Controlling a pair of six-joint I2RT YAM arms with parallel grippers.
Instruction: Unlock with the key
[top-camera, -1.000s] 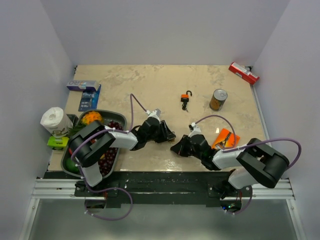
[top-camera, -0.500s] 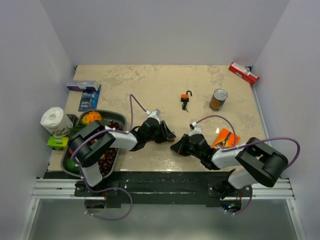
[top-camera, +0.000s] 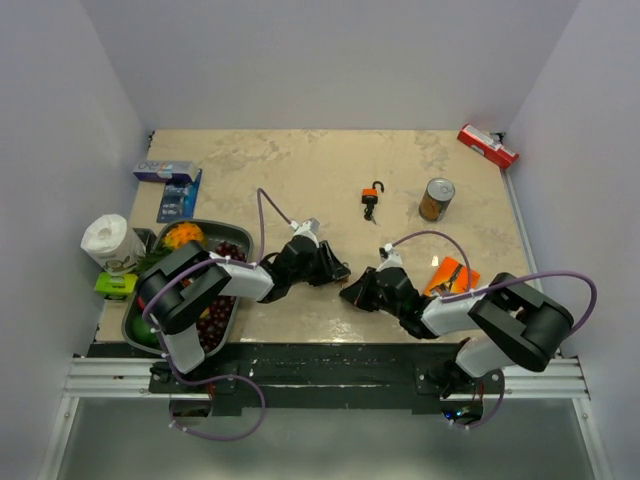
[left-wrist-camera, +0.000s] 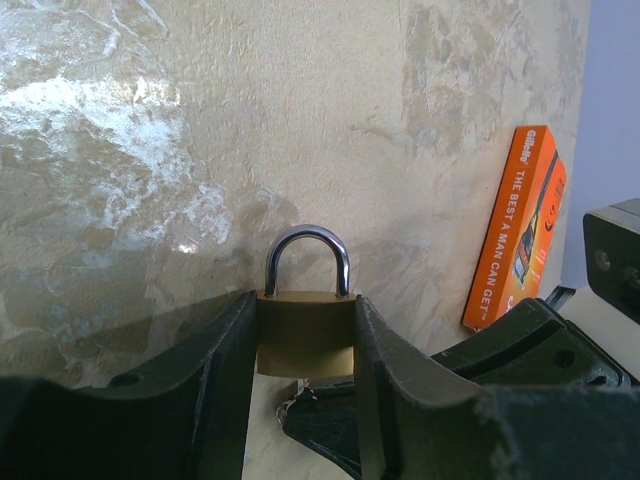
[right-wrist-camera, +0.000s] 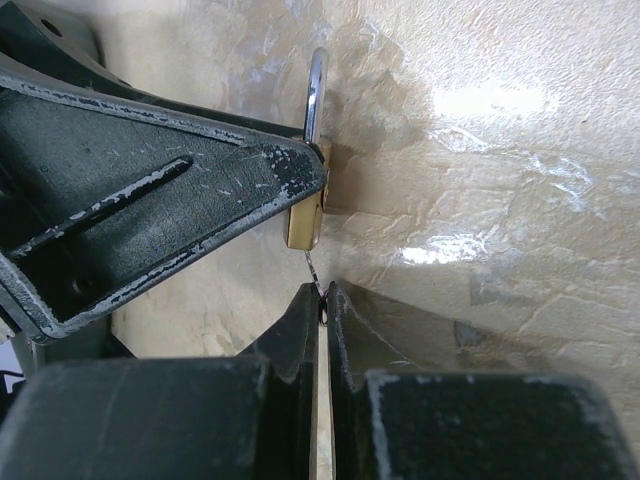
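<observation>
My left gripper (left-wrist-camera: 305, 312) is shut on a small brass padlock (left-wrist-camera: 305, 338) with a silver shackle, held just above the table and pointing away. In the right wrist view the padlock (right-wrist-camera: 305, 222) hangs edge-on from the left fingers (right-wrist-camera: 160, 190). My right gripper (right-wrist-camera: 323, 296) is shut on the key. Only its thin metal blade (right-wrist-camera: 314, 270) shows, reaching up to the padlock's underside; its black head is hidden between the jaws. From above, the left gripper (top-camera: 336, 270) and the right gripper (top-camera: 351, 294) meet tip to tip at the table's near middle.
An orange padlock with a black shackle (top-camera: 371, 199) lies mid-table. A can (top-camera: 436, 199) and a red box (top-camera: 487, 146) are at the right rear. An orange packet (top-camera: 451, 275) lies by the right arm. A fruit tray (top-camera: 203, 225), a blue box (top-camera: 171, 184) and a paper roll (top-camera: 104, 240) are on the left.
The right gripper has edged slightly left toward the left gripper. Both still hold the same things.
</observation>
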